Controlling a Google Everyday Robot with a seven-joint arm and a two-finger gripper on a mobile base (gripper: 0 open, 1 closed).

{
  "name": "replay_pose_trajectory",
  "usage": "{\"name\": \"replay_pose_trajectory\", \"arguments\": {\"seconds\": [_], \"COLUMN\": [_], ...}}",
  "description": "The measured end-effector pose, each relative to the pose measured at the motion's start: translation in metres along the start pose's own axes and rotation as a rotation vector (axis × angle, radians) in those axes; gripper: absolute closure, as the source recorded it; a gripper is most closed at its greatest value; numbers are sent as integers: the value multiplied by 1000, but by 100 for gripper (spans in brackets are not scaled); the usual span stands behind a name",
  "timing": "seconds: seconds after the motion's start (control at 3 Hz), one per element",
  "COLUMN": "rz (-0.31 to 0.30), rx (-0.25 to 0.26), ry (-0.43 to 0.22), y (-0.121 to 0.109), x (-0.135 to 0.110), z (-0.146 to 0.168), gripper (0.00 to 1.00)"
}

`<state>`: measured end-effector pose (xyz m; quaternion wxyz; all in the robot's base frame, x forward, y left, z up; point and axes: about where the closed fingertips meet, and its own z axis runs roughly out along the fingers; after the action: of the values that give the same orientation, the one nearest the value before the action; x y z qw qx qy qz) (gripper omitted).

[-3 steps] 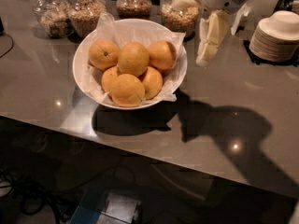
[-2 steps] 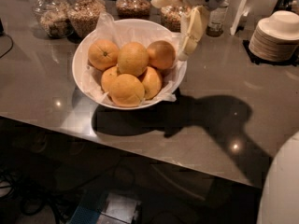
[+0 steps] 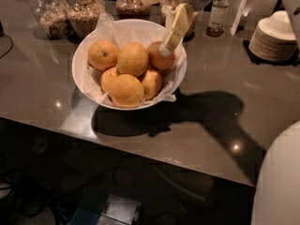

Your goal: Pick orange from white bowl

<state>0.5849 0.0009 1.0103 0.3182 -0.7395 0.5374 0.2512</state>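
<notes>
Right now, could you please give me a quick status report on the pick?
Gripper over white bowl, right side, above a neighbouring orange. Orange mid-bowl, not lifted. Other fruit packed close around it.

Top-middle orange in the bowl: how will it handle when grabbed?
The orange is round and piled on other oranges, so it likely rolls if nudged. Its matte skin is probably not slippery. The gripper hovers by the white bowl's right rim.
</notes>
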Motion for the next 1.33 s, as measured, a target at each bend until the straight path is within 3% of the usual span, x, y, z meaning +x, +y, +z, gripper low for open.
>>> {"name": "replay_pose_trajectory", "arguments": {"seconds": [0.33,1.0,1.33], "rz": [3,-86,-140], "rx": [31,2,-9], "ry": [42,128,144], "y": [4,32,27], "x": [-3,-2,0], "z": [8,52,70], "gripper": [0,0,0]}}
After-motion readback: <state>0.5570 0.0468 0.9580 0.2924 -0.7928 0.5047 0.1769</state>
